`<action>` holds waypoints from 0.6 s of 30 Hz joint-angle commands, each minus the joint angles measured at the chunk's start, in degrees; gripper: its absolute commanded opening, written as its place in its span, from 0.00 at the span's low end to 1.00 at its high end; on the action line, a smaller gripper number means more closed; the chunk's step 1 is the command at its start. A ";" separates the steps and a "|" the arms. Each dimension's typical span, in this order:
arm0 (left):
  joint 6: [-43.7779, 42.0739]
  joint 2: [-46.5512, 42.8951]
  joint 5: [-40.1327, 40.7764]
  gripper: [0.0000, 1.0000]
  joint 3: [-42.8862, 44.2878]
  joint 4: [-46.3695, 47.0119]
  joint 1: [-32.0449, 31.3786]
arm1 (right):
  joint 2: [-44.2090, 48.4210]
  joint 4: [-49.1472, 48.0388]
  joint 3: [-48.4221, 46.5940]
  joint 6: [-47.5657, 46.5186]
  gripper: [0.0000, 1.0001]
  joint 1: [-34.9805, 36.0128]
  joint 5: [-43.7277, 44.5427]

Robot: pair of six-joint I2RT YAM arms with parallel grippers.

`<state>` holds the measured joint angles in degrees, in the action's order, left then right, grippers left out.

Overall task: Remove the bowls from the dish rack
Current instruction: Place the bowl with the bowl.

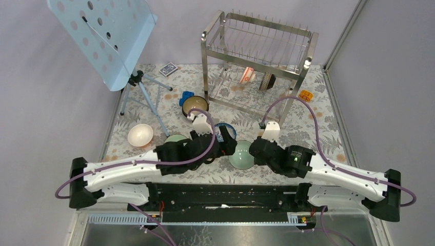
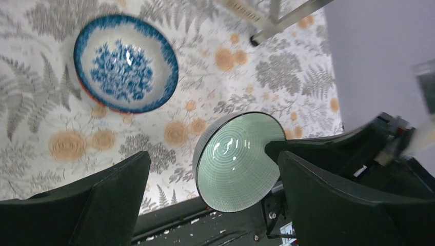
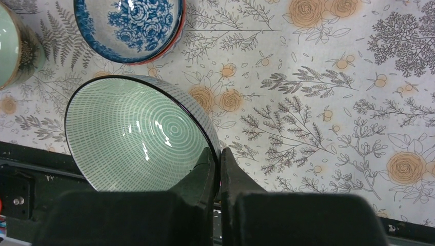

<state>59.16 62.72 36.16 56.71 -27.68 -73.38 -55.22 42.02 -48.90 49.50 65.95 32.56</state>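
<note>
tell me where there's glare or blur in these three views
Left wrist: white glare streaks on the green ringed bowl, the blue-and-white bowl a little soft, a blurred smear at the right edge. Right wrist: the patterned table cover is sharp, with small highlights inside the same green bowl. Top external: even light, bright shine on the dish rack tubes.

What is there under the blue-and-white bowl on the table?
Only the rim of an orange-red bowl shows beneath the blue-and-white bowl, which seems to sit nested in it. The rest of the orange-red bowl, its inside and its base, is covered and cannot be seen.
</note>
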 commanded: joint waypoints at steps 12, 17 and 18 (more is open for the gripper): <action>10.22 3.29 -7.65 0.88 -1.41 -7.16 2.46 | -3.59 -7.43 -4.22 5.99 0.00 -0.64 0.71; 8.06 3.26 -7.75 0.60 -1.69 -5.89 2.46 | -5.01 -9.15 -4.53 6.05 0.00 -1.08 -1.05; 7.92 3.29 -7.48 0.56 -1.81 -5.89 2.46 | -5.18 -9.35 -4.61 6.04 0.00 -1.21 -1.31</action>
<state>67.90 66.48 28.62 54.94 -34.87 -71.11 -60.05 37.69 -49.93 53.58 65.39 31.57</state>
